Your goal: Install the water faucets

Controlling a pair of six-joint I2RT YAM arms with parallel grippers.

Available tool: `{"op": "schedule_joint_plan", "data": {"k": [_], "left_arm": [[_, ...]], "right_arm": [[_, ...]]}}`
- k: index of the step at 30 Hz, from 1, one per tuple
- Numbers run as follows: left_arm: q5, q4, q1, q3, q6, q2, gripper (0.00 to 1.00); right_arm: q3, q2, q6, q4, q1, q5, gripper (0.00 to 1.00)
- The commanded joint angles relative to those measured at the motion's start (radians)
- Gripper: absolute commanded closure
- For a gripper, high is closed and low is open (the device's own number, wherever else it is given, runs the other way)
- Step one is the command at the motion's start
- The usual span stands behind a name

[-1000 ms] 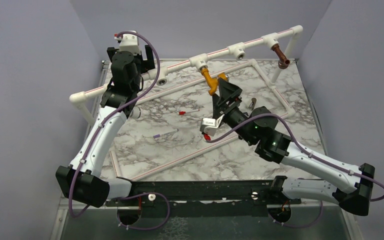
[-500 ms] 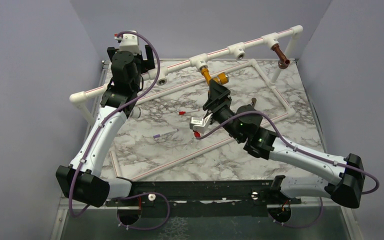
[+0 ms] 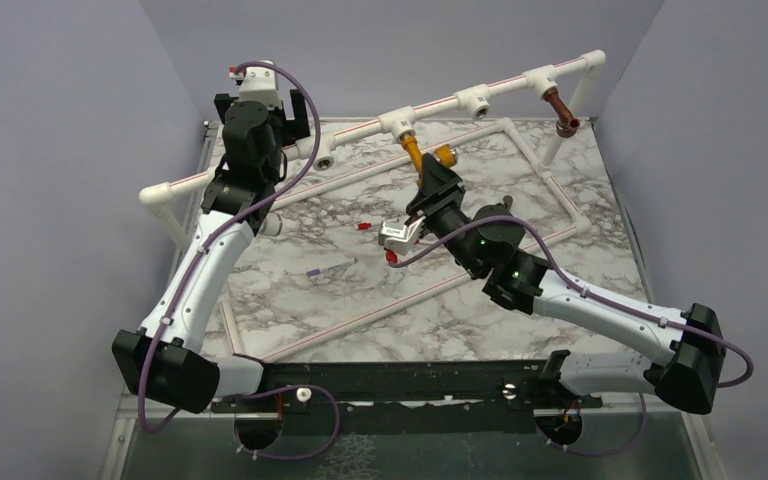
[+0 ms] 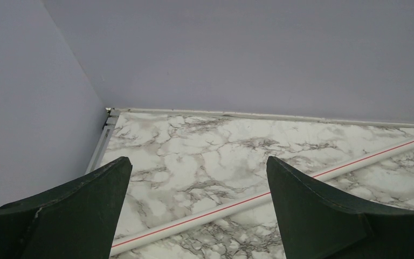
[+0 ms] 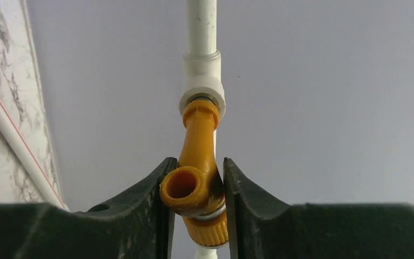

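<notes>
Orange-yellow faucet [image 5: 198, 141] sits clamped in my right claw [image 5: 197, 186], so I should hold it square to the white tee fitting [image 5: 203, 81] while twisting its thread home.

"What moved?"
"The right gripper [image 3: 428, 172] rolled and slid closer to the white tee fitting [image 3: 398, 124]. It now covers the lower end of the orange-yellow faucet [image 3: 414, 150]."
"Else?"
"Its elbow swung leftward, toward the tee."
</notes>
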Motion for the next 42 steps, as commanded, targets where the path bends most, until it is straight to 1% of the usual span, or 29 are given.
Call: {"op": "schedule_joint_plan", "data": {"k": [1,5,6,7,10,16,23,27,31,36,39,42], "left_arm": [[0.040,-0.149,-0.009,-0.045,-0.016,0.067,0.04],[0.042,-0.149,-0.009,-0.045,-0.016,0.068,0.04],[0.042,-0.150,-0.009,-0.045,-0.015,0.068,0.04],[0.042,-0.151,-0.009,-0.045,-0.015,0.067,0.04],[0.039,-0.151,-0.009,-0.045,-0.014,0.065,0.04],[0.035,-0.152,-0.009,-0.045,-0.014,0.062,0.04],[0.035,-0.152,-0.009,-0.045,-0.014,0.058,0.04],[0.035,-0.152,-0.009,-0.046,-0.014,0.056,0.04],[0.035,-0.152,-0.009,-0.047,-0.014,0.053,0.04],[0.035,-0.152,-0.009,-0.047,-0.014,0.048,0.04],[0.035,-0.152,-0.010,-0.047,-0.014,0.049,0.04],[0.035,-0.152,-0.009,-0.047,-0.015,0.047,0.04]], "right_arm": [[0.032,0.023,-0.009,0.047,-0.006,0.004,0.66],[0.046,0.019,0.065,0.043,-0.005,-0.016,0.88],[0.053,0.018,0.089,0.035,-0.005,-0.018,0.95],[0.060,0.018,0.119,0.030,-0.005,-0.019,0.99],[0.075,0.005,0.237,0.018,-0.005,-0.033,0.99],[0.094,-0.003,0.567,0.013,-0.004,-0.043,0.99],[0.076,0.007,0.976,0.120,-0.004,-0.024,0.99],[0.062,0.015,1.206,0.200,-0.004,0.032,0.99],[0.063,0.033,1.420,0.237,-0.005,0.096,0.99],[0.060,0.046,1.626,0.287,-0.004,0.154,0.99],[0.072,0.048,1.754,0.278,-0.004,0.186,0.99],[0.085,0.055,1.803,0.256,-0.004,0.193,0.99]]}}
